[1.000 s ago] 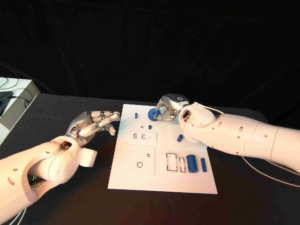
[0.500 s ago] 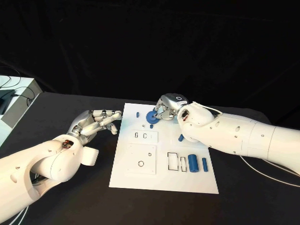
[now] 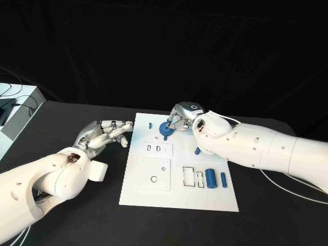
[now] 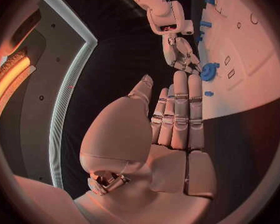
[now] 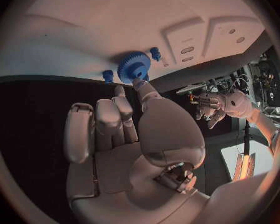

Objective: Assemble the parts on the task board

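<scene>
The blue gear (image 3: pixel 165 128) sits near the far edge of the task board (image 3: pixel 179 197), and your right hand (image 3: pixel 183 118) is at it: a fingertip (image 5: pixel 140 83) touches its toothed rim, the other fingers curled in behind. From these views I cannot tell if the gear is really pinched or only touched.

The gear looks like a small, light, stiff plastic disc. Its teeth should give some friction, but the flat faces are probably smooth, so take it by the rim from two opposite sides, not by the face. A push from one side only would likely slide or tilt it.

Your left hand (image 3: pixel 105 134) holds nothing; its fingers lie straight and close together, just beside the board's left edge. Two small blue pegs (image 5: pixel 155 53) stand close to the gear, so keep your fingers away from them.
</scene>
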Tool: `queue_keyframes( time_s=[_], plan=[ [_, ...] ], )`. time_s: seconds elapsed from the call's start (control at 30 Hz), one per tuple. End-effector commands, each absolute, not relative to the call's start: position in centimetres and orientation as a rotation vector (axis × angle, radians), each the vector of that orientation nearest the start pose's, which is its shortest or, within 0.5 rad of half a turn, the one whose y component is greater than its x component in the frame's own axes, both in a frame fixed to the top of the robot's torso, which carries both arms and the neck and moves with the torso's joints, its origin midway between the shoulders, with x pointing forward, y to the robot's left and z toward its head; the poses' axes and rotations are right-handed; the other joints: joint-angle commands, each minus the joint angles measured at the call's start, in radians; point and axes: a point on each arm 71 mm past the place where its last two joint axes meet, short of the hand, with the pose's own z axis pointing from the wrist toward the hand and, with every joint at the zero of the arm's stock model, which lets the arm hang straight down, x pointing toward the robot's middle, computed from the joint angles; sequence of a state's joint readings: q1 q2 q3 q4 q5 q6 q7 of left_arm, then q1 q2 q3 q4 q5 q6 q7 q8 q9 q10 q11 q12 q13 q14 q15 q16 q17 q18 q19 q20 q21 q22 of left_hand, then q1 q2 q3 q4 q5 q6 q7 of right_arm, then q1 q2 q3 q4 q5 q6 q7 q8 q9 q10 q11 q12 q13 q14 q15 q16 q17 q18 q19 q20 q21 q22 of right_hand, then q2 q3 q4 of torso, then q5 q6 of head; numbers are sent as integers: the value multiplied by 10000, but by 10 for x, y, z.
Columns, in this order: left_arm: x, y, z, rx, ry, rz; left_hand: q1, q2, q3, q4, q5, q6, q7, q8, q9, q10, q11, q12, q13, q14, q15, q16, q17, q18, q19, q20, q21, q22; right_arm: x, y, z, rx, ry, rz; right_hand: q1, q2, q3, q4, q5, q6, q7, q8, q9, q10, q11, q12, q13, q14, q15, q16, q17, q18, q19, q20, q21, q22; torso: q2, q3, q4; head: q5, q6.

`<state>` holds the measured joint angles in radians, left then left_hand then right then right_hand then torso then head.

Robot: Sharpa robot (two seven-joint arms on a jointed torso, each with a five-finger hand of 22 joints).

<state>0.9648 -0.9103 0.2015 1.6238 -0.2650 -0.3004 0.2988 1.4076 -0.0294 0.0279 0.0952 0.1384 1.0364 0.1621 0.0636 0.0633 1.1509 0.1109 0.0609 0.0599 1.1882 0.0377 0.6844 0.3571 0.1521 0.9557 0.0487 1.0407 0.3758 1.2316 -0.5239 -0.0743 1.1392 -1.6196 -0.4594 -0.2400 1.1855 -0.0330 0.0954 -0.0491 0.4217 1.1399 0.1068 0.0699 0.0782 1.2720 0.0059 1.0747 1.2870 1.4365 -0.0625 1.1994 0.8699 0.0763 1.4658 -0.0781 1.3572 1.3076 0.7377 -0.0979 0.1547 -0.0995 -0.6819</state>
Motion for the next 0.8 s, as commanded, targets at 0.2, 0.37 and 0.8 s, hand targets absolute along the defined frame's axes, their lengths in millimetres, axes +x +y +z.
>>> queue_keyframes(
  time_s=[0.2, 0.37, 0.8],
  plan=[
    [459, 213, -191, -10045, 14846, -15555, 37, -24, 52, 13, -22, 9, -43, -8, -8, -88, -2, -16, 2, -59, -23, 30, -12, 162, -65, -6, 20, -7, 553, -154, -195, -1835, 15226, 3667, 40, -91, -7, 29, -82, -49, -4, -11, -11, -60, 1, -31, -12, -28, -32, -44, 24, -192, 890, -6, -9, 2001, -2, 2, 4, 9, -14],
    [459, 213, -191, -10049, 14846, -15546, 37, -24, 52, 13, -22, 9, -43, -8, -8, -88, -2, -16, 2, -59, -23, 30, -12, 162, -65, -6, 20, -7, 552, -153, -193, -1768, 14871, 3862, 56, -89, 0, 22, -64, -42, -5, -10, -10, -53, -2, -29, -16, -27, -34, -56, 27, -192, 891, -6, -10, 2003, 4, 5, 0, 11, -15],
    [460, 214, -191, -10058, 14839, -15515, 37, -24, 52, 13, -22, 9, -43, -8, -8, -88, -2, -16, 2, -59, -23, 30, -12, 162, -65, -6, 20, -7, 543, -158, -185, -1195, 13719, 4862, -30, -285, -85, 189, -94, -413, 138, -37, -39, -75, 94, -35, -36, -17, 33, -43, 86, -188, 894, 43, 10, 2014, -4, 2, -2, 26, 2]
  ],
)
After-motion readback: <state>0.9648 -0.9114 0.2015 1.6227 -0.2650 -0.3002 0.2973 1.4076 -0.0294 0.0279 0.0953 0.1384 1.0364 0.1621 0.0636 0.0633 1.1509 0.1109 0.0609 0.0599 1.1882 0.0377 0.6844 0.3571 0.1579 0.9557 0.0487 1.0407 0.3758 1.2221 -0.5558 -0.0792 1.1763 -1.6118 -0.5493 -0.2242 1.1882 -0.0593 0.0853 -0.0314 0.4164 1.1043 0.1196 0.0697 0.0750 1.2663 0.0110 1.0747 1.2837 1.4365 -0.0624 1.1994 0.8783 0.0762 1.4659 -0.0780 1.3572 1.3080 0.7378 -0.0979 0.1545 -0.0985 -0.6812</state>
